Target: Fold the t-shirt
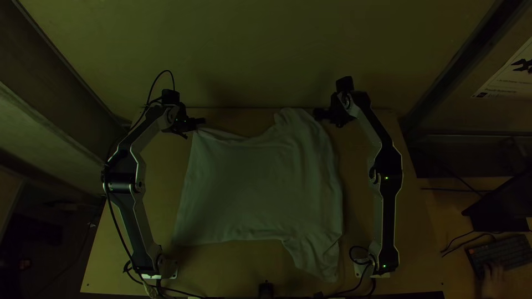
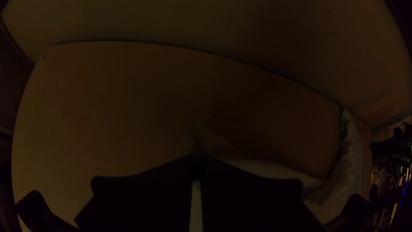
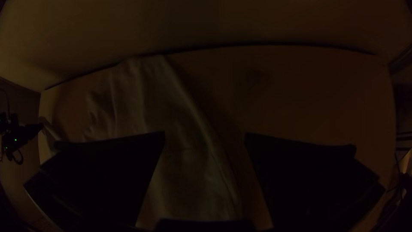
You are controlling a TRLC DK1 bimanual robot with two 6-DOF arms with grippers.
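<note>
- Nearest us in the top view, a sleeve point(image 1: 317, 260) of the t-shirt point(image 1: 255, 182) points toward the table's point(image 1: 152, 194) near edge.
- Beyond it, we see the shirt's body spread and wrinkled between the arms.
- Farther off, the left gripper point(image 1: 200, 122) is at a far corner; its wrist view shows us fingers pressed together, pinching cloth.
- By the rumpled far sleeve point(image 1: 293, 119) we find the right gripper point(image 1: 318, 114); its wrist view reveals widely spread fingers.
</note>
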